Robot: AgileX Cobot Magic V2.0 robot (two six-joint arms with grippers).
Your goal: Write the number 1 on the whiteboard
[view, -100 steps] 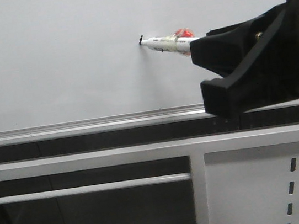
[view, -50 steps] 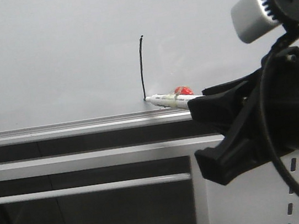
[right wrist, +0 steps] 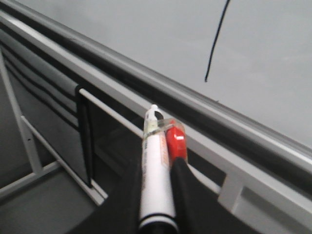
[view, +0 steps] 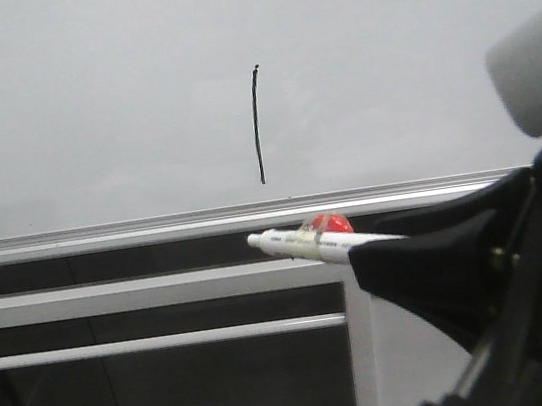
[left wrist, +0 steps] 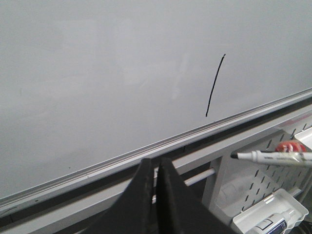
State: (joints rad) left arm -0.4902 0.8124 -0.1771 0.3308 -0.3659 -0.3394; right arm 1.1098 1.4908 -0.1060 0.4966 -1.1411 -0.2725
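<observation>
While the right gripper [right wrist: 157, 195] clamps a white marker [view: 312, 244] between its jaws, the marker's tip hangs clear of the whiteboard [view: 86, 108], below the silver rail [view: 153, 227] that edges the board's bottom. Taped or fixed against the marker's barrel is a small red piece [right wrist: 175, 141]; what it is cannot be told. The number 1 [view: 257, 124] stands on the whiteboard as a thin black stroke, near upright and slightly bowed, with a tiny tick at its top and its foot ending just above the rail. In the front view the marker's tip lies a little left of the stroke's foot and lower, apart from it. The left gripper [left wrist: 156, 170] has its jaws pressed together with nothing between them, pointing toward the rail, left of the stroke. Beside the marker in the left wrist view, a pale slotted panel [left wrist: 258, 178] carries a small white bin [left wrist: 270, 214].
</observation>
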